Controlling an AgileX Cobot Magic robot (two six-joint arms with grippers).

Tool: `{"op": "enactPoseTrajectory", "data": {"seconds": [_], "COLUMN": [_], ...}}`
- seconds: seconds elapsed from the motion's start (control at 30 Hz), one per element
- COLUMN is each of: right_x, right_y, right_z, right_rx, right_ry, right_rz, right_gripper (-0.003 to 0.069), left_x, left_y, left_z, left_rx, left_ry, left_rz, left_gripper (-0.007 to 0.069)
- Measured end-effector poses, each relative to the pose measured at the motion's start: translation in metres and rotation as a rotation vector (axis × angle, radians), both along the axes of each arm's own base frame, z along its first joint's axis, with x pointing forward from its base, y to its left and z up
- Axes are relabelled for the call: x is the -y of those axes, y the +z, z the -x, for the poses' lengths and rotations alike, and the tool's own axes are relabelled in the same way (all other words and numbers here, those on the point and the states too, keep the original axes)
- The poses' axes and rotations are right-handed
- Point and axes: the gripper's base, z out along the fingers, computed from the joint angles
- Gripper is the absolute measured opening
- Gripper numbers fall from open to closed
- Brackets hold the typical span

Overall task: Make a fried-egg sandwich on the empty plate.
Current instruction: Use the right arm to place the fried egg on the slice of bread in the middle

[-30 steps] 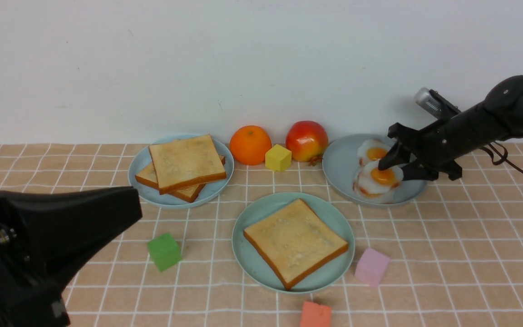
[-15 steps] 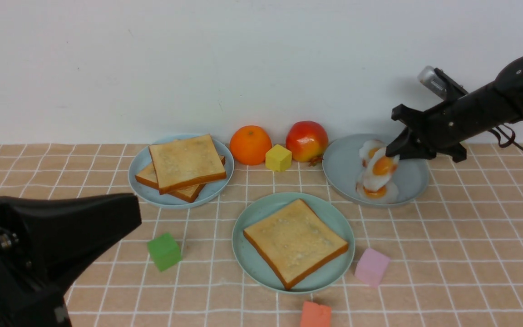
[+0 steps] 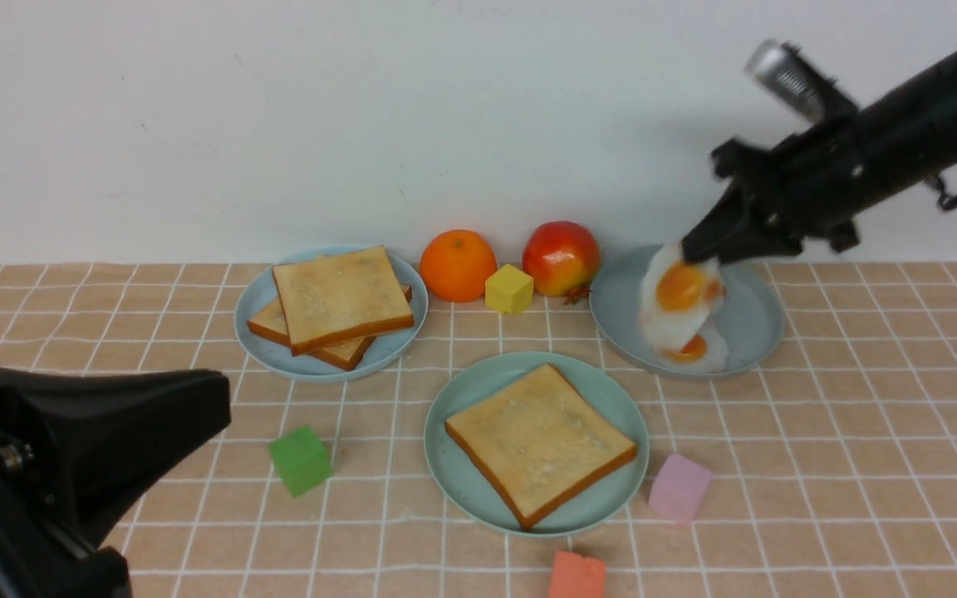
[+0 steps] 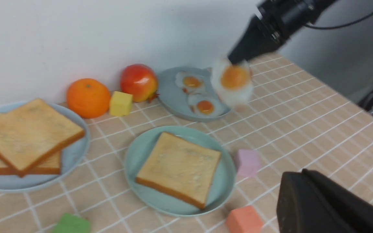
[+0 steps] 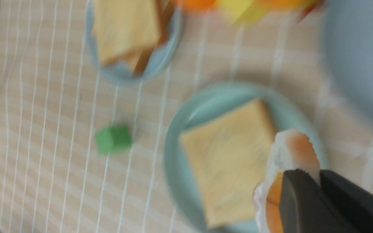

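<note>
The mint-green plate [image 3: 463, 392] sits at the table's middle front with one golden toast slice [image 3: 541, 440] lying flat on it. My right gripper [image 3: 704, 249] is shut on the edge of a white fried egg [image 3: 678, 301] with an orange yolk. The egg hangs in the air over the grey-blue plate [image 3: 748, 320]. In the right wrist view the egg [image 5: 290, 152] sticks out between the fingers, beside the toast [image 5: 228, 158]. My left gripper [image 3: 221, 403] hovers high at the near left, shut and holding nothing, well clear of the plates.
Two more eggs [image 4: 191, 81] lie on the grey-blue plate. A pale blue plate [image 3: 271, 353] at back left carries two stacked toast slices [image 3: 341, 303]. An orange [image 3: 458, 264], yellow cube [image 3: 509, 287] and apple [image 3: 561, 257] line the wall. Green [image 3: 301, 459], pink [image 3: 680, 487] and coral [image 3: 578, 575] cubes lie around the mint plate.
My right gripper has shut on the top egg and raised it off the grey-blue plate. The left arm has sunk slightly.
</note>
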Motion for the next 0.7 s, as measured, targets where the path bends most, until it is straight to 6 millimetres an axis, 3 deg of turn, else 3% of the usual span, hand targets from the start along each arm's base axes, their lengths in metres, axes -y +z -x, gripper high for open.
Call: {"op": "enactPoseTrajectory", "data": {"seconds": [0.1, 0.13, 0.33, 0.47, 0.7], "right_x": [-0.024, -0.039, -0.068, -0.08, -0.081], "right_y": [-0.022, -0.038, -0.073, -0.087, -0.098], "right_z": [0.018, 0.023, 0.019, 0.016, 0.012], "right_rx": [-0.033, -0.034, -0.074, -0.089, -0.1], "right_ry": [0.021, 0.008, -0.024, -0.005, -0.017], "right_rz": [-0.003, -0.004, -0.077, -0.141, -0.149], "right_gripper": [0.0052, 0.0052, 0.0052, 0.0052, 0.0052], "left_x": [-0.001, -0.002, -0.005, -0.005, -0.006], "left_y": [-0.001, -0.003, -0.006, -0.007, -0.008], "left_z": [-0.001, -0.001, -0.002, -0.002, -0.002], "left_rx": [0.008, 0.011, -0.002, -0.004, -0.011], "left_ry": [0.007, 0.015, 0.032, 0.034, 0.038], "left_rz": [-0.029, -0.057, -0.111, -0.115, -0.124], "left_gripper": [0.0008, 0.001, 0.0015, 0.0018, 0.0021]}}
